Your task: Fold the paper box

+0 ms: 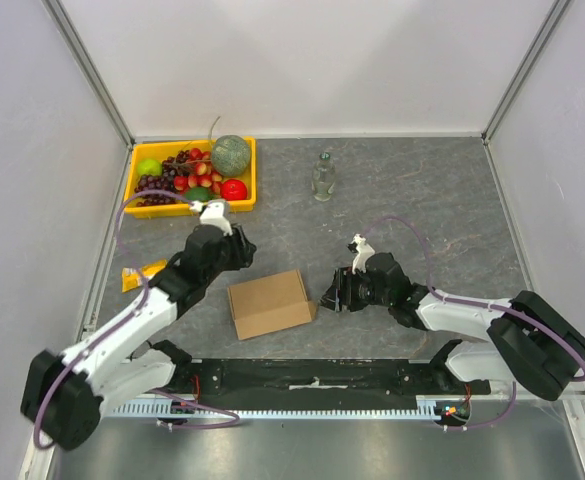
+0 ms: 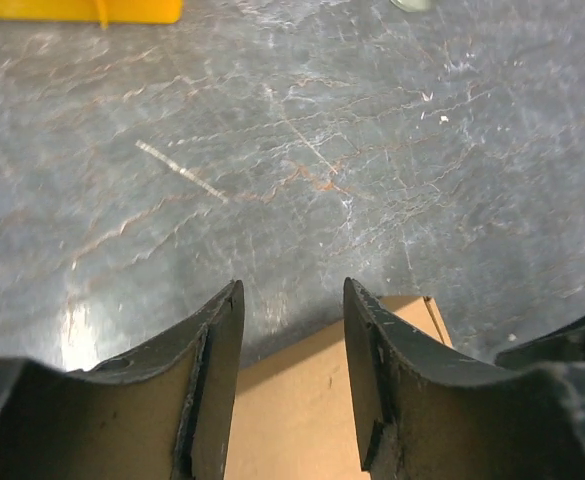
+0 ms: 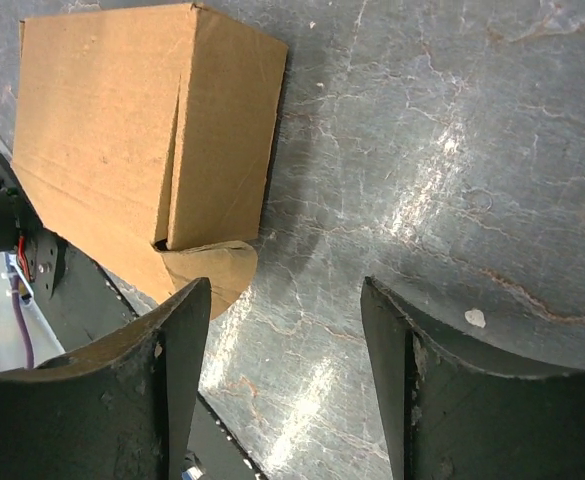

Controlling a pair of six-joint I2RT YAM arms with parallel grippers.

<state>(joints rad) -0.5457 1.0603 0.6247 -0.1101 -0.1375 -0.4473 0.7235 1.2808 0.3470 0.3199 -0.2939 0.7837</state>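
Observation:
The paper box (image 1: 269, 304) is a small brown cardboard mailer, its lid down but not tucked in, lying flat near the front middle of the table. In the right wrist view the paper box (image 3: 122, 130) shows a rounded tab sticking out at its near side. My left gripper (image 1: 240, 250) is open and empty, hovering just behind the box's left part; the box top (image 2: 302, 400) shows between its fingers. My right gripper (image 1: 332, 294) is open and empty, just to the right of the box, not touching it.
A yellow tray (image 1: 138, 185) of fruit stands at the back left. A small glass bottle (image 1: 322, 177) stands at the back middle. A yellow scrap (image 1: 140, 273) lies at the left. A black strip (image 1: 312, 375) runs along the front edge.

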